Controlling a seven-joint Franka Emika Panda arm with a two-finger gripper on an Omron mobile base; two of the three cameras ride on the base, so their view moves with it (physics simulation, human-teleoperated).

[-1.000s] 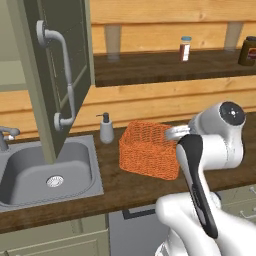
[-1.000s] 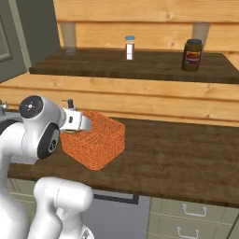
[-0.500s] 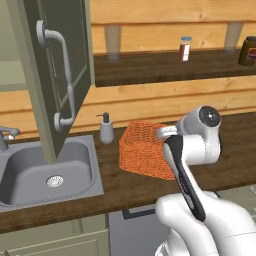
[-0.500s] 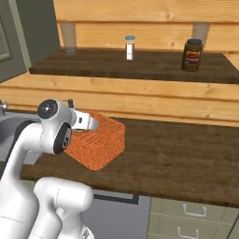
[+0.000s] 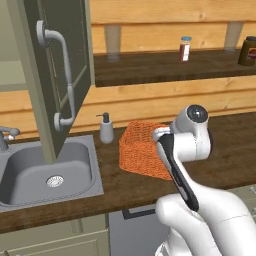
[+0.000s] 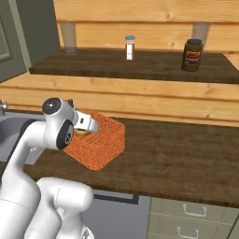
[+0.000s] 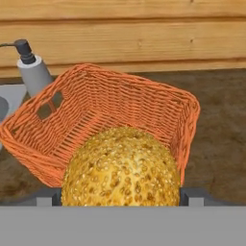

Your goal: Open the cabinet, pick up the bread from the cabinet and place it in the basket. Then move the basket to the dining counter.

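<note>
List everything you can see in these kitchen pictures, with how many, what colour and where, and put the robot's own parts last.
bread: one, golden-brown, between the fingertips over the basket
basket: one, orange, on the sink counter
cabinet: one, olive-grey, door swung open above the sink
sink: one, grey, left in the counter
soap dispenser: one, grey, behind the sink
spice shaker: one, white, blue cap, on the shelf
jar: one, dark, on the shelf
gripper: one, white, at the basket's near rim, holding the bread

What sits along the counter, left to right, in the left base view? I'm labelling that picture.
Faucet → sink → soap dispenser → orange woven basket.
</note>
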